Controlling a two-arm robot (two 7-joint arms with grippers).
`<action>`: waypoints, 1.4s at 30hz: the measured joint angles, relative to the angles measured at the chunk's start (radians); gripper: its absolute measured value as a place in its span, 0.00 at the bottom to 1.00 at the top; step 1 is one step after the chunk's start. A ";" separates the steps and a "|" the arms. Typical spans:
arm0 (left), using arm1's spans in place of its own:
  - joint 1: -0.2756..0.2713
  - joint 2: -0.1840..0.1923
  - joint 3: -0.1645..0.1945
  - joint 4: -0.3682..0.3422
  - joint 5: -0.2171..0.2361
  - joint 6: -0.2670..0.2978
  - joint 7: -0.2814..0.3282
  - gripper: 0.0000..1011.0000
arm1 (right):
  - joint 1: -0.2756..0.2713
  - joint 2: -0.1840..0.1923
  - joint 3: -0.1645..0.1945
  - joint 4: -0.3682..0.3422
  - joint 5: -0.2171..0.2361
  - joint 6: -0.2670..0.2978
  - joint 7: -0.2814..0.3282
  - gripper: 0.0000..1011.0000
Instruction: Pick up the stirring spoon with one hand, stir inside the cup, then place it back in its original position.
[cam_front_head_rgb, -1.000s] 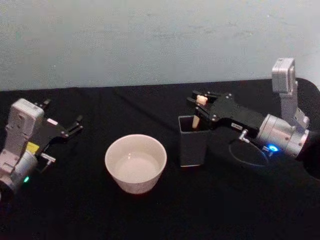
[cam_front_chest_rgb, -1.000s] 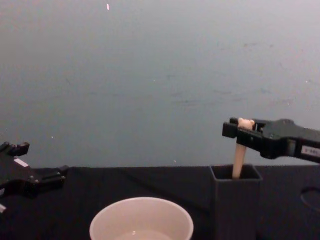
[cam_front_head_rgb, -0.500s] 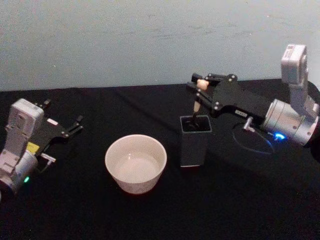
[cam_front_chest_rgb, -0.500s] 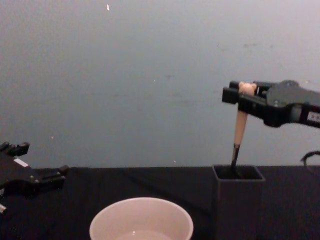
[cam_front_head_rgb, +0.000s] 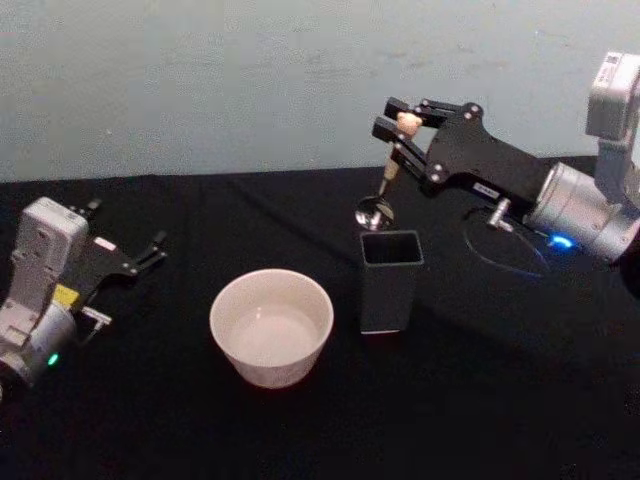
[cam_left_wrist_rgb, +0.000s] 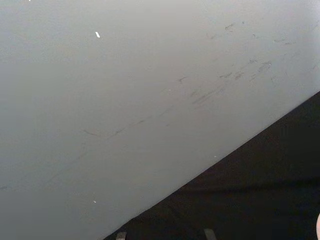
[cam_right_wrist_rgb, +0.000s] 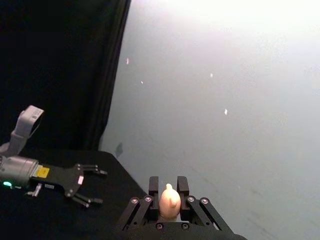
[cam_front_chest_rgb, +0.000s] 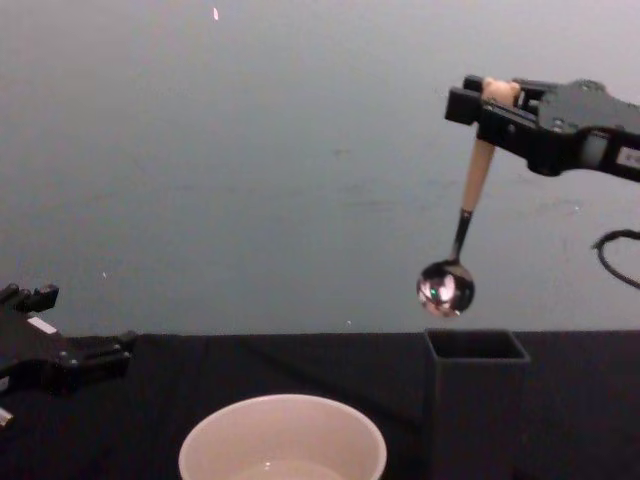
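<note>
Black cloth (cam_front_head_rgb: 470, 400) covers the table, and over it the stirring spoon (cam_front_chest_rgb: 468, 195) hangs in the air, bowl down and slightly tilted. It has a beige handle topped by a small bear head, a thin dark neck and a shiny round metal bowl. The right gripper (cam_front_head_rgb: 405, 122), reaching in from the right, has its jaws clamped on the handle just under the bear head. The spoon's bowl is just above the square mouth of the dark grey holder (cam_front_head_rgb: 389, 295), clear of the rim and toward the side nearest the cup.

The cream-white cup (cam_front_head_rgb: 262, 362) stands near the holder on its left, not touching it, its wide mouth pale inside. Open cloth lies around both, with broad room in front and to the left. The left gripper (cam_front_head_rgb: 127, 222) sits parked at the far left, low over the cloth, jaws apart, well apart from the cup.

Behind the table's far edge rises a pale grey-blue wall (cam_front_head_rgb: 250, 80), lightly scuffed
</note>
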 joint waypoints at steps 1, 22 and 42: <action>0.000 0.000 0.000 0.000 0.000 0.000 0.000 0.99 | 0.010 -0.008 -0.005 0.008 -0.003 -0.006 0.006 0.21; 0.000 0.000 0.000 0.000 0.000 0.000 0.000 0.99 | 0.103 -0.133 -0.141 0.153 -0.016 -0.002 0.090 0.21; 0.000 0.000 0.000 0.000 0.000 0.000 0.000 0.99 | 0.138 -0.231 -0.212 0.345 -0.065 -0.066 0.110 0.21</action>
